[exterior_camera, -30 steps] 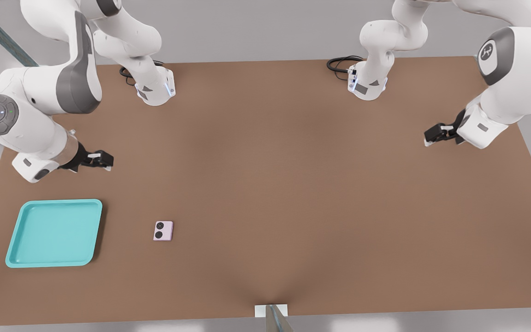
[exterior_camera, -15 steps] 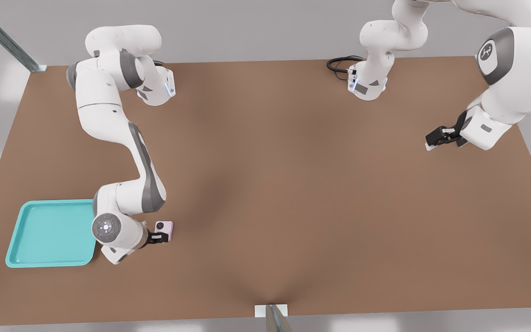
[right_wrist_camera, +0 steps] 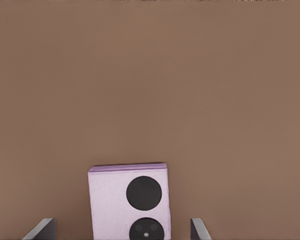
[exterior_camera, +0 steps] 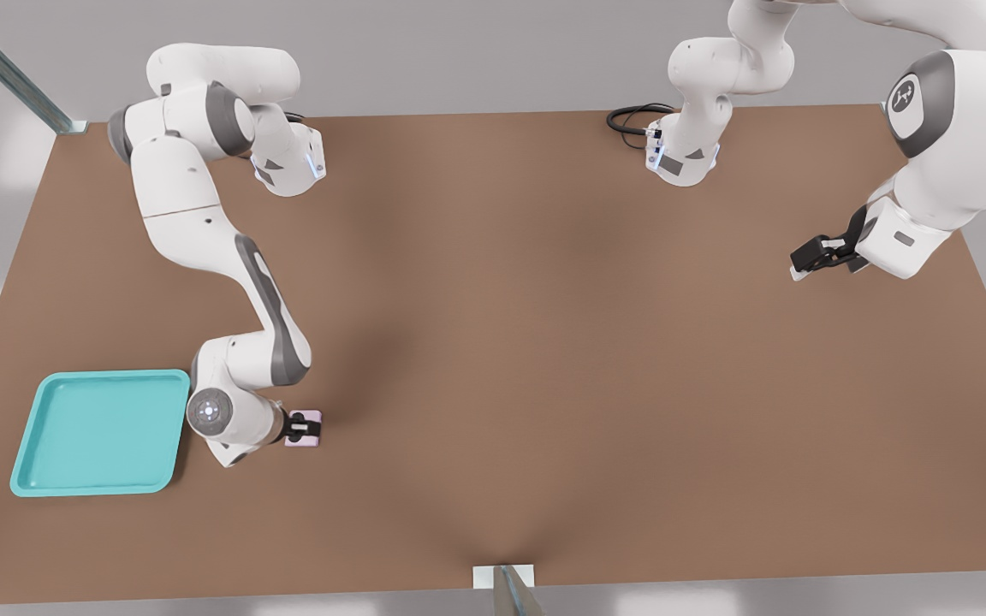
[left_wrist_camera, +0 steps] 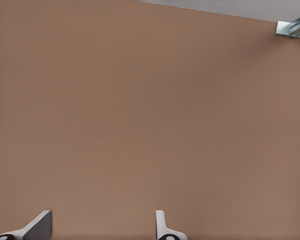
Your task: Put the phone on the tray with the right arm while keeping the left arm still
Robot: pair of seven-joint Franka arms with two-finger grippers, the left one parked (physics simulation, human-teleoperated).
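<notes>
So in the last half second the right arm has shuffled a bit toward the front view's right, and its round wrist cap isn't hanging over the tray's corner anymore. The gripper has settled lower onto the phone, with the lenses still partly showing.

The phone's lying flat on the table in the lower left of the front view, just beside the turquoise tray but not touching it. In the right wrist view the pale lilac phone sits at the bottom centre with both black lenses up. The two fingertips stand spread on either side of it with clear gaps, so the fingers are open and nothing's gripped yet.

What could go wrong, I reckon: the phone is thin and flat, so if the fingers close too high they'll skid over the top edge or nudge it sideways. It also looks slightly off-centre between the tips, so one finger may hit first and twist it.

The surface is a plain matte brown table. There's a grey wall behind it, a metal strut in the upper left corner, and black cables coiled near the arm bases
</notes>
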